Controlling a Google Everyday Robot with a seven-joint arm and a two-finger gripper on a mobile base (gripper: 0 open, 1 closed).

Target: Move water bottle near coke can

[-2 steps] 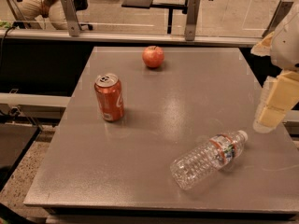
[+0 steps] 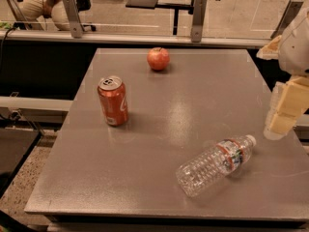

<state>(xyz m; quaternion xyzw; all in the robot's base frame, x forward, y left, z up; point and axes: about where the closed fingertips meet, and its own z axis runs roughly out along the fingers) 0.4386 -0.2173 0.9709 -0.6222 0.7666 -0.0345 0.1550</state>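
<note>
The water bottle [image 2: 216, 164] lies on its side on the grey table [image 2: 159, 129], front right, white cap pointing right and away. The coke can [image 2: 112, 101] stands upright at the left middle of the table, well apart from the bottle. My gripper [image 2: 279, 124] hangs at the right edge of the view, above the table's right side, up and to the right of the bottle's cap and not touching it. It holds nothing that I can see.
A red apple [image 2: 158, 58] sits near the table's far edge, centre. Behind the table runs a low rail with metal posts [image 2: 195, 21]; a seated person [image 2: 43, 4] and office furniture are beyond it. The floor drops away left of the table.
My gripper has lowered slightly at the right edge. The bottle, can and apple have not moved.
</note>
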